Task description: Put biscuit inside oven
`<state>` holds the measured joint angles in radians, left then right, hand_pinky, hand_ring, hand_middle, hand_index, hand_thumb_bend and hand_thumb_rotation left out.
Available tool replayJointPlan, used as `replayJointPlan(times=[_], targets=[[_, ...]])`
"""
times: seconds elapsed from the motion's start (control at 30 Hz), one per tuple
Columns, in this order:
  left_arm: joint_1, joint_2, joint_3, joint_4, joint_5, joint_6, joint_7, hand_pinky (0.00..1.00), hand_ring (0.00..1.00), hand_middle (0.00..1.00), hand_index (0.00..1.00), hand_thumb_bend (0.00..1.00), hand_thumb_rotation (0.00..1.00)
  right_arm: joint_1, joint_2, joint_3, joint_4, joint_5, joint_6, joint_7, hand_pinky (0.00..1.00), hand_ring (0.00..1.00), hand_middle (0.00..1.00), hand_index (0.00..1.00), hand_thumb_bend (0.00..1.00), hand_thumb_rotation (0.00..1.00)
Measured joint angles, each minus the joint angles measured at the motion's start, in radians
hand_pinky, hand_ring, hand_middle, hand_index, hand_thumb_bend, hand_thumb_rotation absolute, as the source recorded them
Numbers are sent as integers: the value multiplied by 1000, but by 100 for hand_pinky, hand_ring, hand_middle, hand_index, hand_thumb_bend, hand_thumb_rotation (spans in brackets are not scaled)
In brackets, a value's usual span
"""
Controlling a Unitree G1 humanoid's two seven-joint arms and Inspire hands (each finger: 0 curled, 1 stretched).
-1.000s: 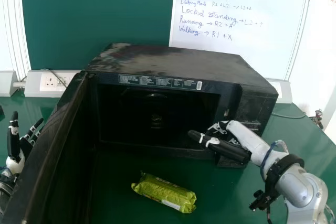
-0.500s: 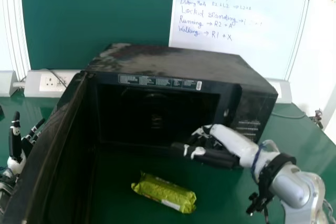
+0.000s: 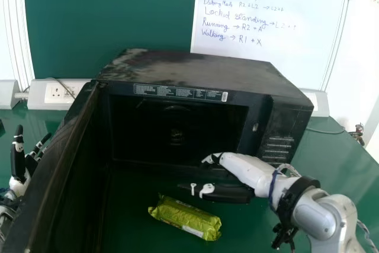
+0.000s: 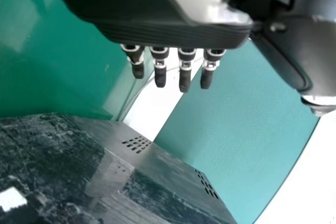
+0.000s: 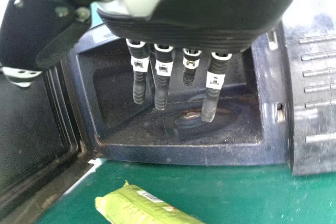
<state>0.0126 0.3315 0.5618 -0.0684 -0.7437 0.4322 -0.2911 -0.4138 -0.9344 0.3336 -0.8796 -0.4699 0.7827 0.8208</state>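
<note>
Biscuit packet (image 3: pixel 185 218): lower middle of head view, flat on counter (image 3: pixel 331 158), outside oven (image 3: pixel 207 66). Hasn't moved over the earlier frames.
Right hand (image 3: pixel 228 192): this is the change. Shifted left and down in frame, away from control panel (image 3: pixel 279 137). Now just above and right of packet in head view, not touching it.
Right fingers (image 5: pixel 161 90): straight, released, nothing held.
Left hand (image 3: pixel 18 164): left edge of head view, left of door, fingers extended, empty.
Oven door (image 3: pixel 65 146): open, left side of frame.
Load status: looks like approach to packet. No grasp yet, nothing loaded.
Packet pickup: should need the hand lower, fingers curled round the middle, then lift and forward into oven.
Wrapper risk: may slide or roll if nudged; long shape could catch oven's front edge going in.
</note>
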Motion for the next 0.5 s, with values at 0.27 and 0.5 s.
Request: replayJointPlan(times=[0.27, 0.5], targets=[[2, -2, 0, -3, 5, 0, -1, 66, 72, 75, 74, 69, 0, -19, 42, 72, -2, -111, 33, 46, 79, 87, 88, 90, 99, 26], [2, -3, 0, -4, 3, 1, 1, 66, 72, 75, 75, 68, 0, -27, 74, 108, 1, -197, 35, 96, 88, 92, 92, 93, 100, 24]])
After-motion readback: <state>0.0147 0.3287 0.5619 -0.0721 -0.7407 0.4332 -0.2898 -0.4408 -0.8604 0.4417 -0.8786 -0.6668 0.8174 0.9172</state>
